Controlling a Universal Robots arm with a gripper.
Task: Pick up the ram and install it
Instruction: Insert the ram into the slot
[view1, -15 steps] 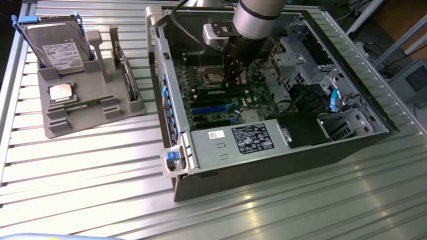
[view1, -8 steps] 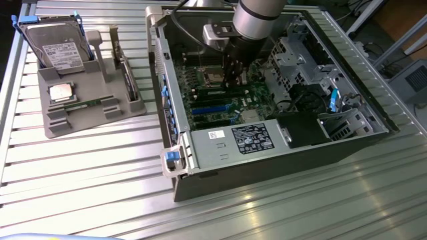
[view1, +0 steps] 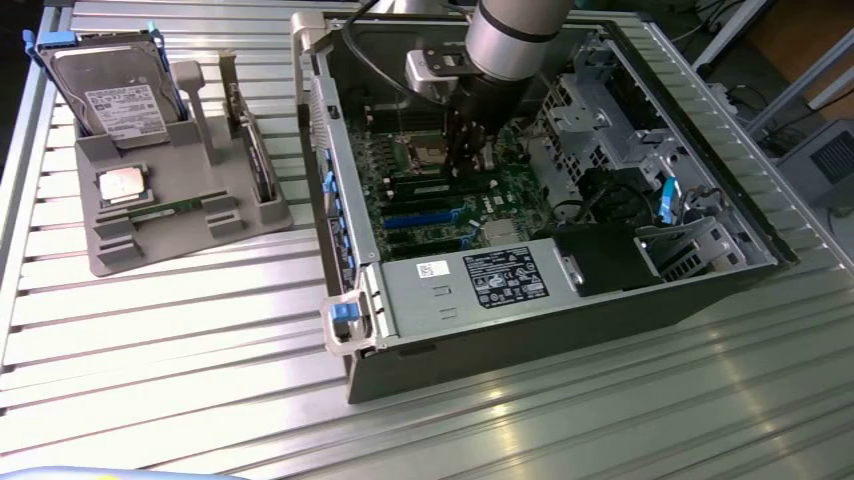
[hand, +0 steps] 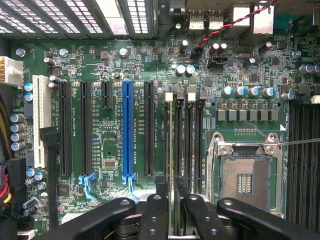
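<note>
A ram stick (hand: 171, 150) stands on edge in a memory slot on the motherboard (hand: 110, 100), just beside the empty processor socket (hand: 246, 175), inside the open computer case (view1: 441, 300). It appears a light, stiff but fragile board, best taken by its long top edge or short ends, clear of the chips. The gripper (hand: 170, 192) hangs directly over it, its fingers (hand: 161, 187) straddling the stick's near end; they look slightly parted, though whether they pinch the board cannot be told. In the exterior view the arm (view1: 514, 40) reaches down into the case. Well apart, on the grey tray (view1: 187, 210) at that view's left, sit a second stick (view1: 167, 208), a silver processor (view1: 120, 185) and a hard drive (view1: 114, 90).
</note>
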